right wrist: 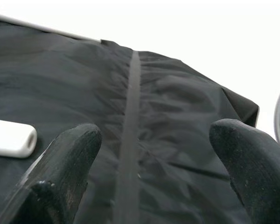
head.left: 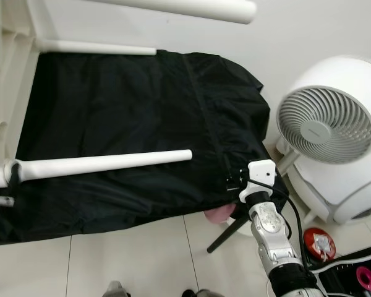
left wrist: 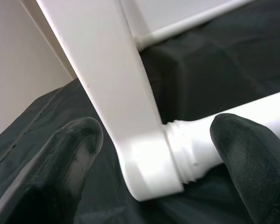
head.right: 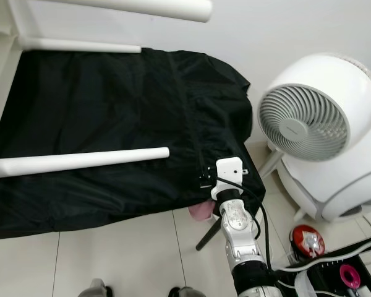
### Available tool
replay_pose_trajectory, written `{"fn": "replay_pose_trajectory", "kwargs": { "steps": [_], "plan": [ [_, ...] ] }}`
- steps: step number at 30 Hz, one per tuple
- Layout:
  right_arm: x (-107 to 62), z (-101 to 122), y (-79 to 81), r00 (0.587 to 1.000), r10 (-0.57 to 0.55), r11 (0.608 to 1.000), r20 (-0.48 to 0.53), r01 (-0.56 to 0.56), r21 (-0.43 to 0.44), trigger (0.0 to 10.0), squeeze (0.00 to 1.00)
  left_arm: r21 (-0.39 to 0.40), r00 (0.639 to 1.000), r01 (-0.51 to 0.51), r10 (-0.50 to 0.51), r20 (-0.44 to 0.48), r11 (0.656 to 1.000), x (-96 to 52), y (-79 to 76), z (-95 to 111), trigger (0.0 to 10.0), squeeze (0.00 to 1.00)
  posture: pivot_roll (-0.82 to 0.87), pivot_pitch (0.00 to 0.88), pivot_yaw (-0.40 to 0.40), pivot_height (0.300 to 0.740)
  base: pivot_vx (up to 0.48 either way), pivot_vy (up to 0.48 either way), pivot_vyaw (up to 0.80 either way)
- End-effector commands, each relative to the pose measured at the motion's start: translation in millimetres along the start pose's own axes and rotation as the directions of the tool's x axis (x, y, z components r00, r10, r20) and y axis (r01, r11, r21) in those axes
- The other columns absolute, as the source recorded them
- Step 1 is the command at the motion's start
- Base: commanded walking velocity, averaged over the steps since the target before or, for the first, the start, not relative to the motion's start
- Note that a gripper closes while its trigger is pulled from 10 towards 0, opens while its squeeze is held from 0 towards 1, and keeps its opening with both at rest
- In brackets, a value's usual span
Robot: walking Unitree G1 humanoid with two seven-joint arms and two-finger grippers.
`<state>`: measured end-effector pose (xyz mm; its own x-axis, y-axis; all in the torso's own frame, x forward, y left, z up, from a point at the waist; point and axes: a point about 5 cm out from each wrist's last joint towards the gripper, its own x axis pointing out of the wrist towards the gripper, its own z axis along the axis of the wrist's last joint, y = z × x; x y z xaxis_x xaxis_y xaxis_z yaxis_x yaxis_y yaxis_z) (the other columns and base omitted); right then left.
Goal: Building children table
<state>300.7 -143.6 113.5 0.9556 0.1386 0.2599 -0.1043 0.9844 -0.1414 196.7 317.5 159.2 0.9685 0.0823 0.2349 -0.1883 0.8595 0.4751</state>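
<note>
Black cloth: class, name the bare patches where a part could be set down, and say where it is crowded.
Free: the black cloth between the far leg and the near leg, and the strip toward the fan. Crowded: the left edge, where the left gripper straddles the leg joint, and the floor by the right gripper.

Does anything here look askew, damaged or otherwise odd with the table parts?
One thing stands out: at the white table frame, the leg shows bare screw threads at its socket, so it looks not fully screwed in. The left gripper is open around that joint. No damage visible.
</note>
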Motion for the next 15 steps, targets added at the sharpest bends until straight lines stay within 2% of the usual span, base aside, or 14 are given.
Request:
{"fn": "replay_pose_trajectory", "kwargs": {
  "steps": [1, 5, 7, 8, 11, 13, 15],
  "plan": [
    [-1.5, -3.9, -1.5, 1.000, 0.007, 1.000, -0.012, -0.007, -0.006, 10.0, 0.00, -0.025, 1.000, -0.019, 0.019, 0.006, 1.000, -3.9, -5.0, 5.2, 10.0, 0.00, 0.16, 0.064, -0.106, 0.740, 0.000, 0.000, 0.00],
    [-0.8, -4.9, 0.2, 1.000, 0.017, 1.000, -0.015, -0.017, -0.004, 10.0, 0.00, -0.050, 1.000, -0.018, 0.018, 0.006, 0.999, -10.5, -14.5, 9.6, 10.0, 0.00, 0.18, 0.063, -0.113, 0.740, 0.000, 0.000, 0.00],
    [-0.8, -4.9, 0.2, 1.000, 0.017, 1.000, -0.015, -0.017, -0.004, 10.0, 0.00, -0.050, 1.000, -0.018, 0.018, 0.006, 0.999, -10.5, -14.5, 9.6, 10.0, 0.00, 0.18, 0.063, -0.113, 0.740, 0.000, 0.000, 0.00],
    [0.0, -5.2, 2.1, 1.000, 0.023, 1.000, -0.016, -0.023, 0.000, 10.0, 0.00, -0.071, 1.000, -0.009, 0.010, 0.009, 0.997, -12.5, -21.3, 12.4, 10.0, 0.00, 0.18, 0.063, -0.114, 0.740, 0.000, 0.000, 0.00],
    [0.0, -5.2, 2.1, 1.000, 0.023, 1.000, -0.016, -0.023, 0.000, 10.0, 0.00, -0.071, 1.000, -0.009, 0.010, 0.009, 0.997, -12.5, -21.3, 12.4, 10.0, 0.00, 0.18, 0.063, -0.114, 0.740, 0.000, 0.000, 0.00],
    [2.8, -5.3, 5.2, 0.999, 0.033, 0.999, -0.014, -0.033, 0.007, 10.0, 0.00, -0.133, 1.000, -0.001, 0.005, 0.024, 0.991, -9.2, -35.6, 20.6, 10.0, 0.00, 0.18, 0.060, -0.116, 0.740, 0.000, 0.000, 0.00],
    [2.8, -5.3, 5.2, 0.999, 0.033, 0.999, -0.014, -0.033, 0.007, 10.0, 0.00, -0.133, 1.000, -0.001, 0.005, 0.024, 0.991, -9.2, -35.6, 20.6, 10.0, 0.00, 0.18, 0.060, -0.116, 0.740, 0.000, 0.000, 0.00]
  ]
}}
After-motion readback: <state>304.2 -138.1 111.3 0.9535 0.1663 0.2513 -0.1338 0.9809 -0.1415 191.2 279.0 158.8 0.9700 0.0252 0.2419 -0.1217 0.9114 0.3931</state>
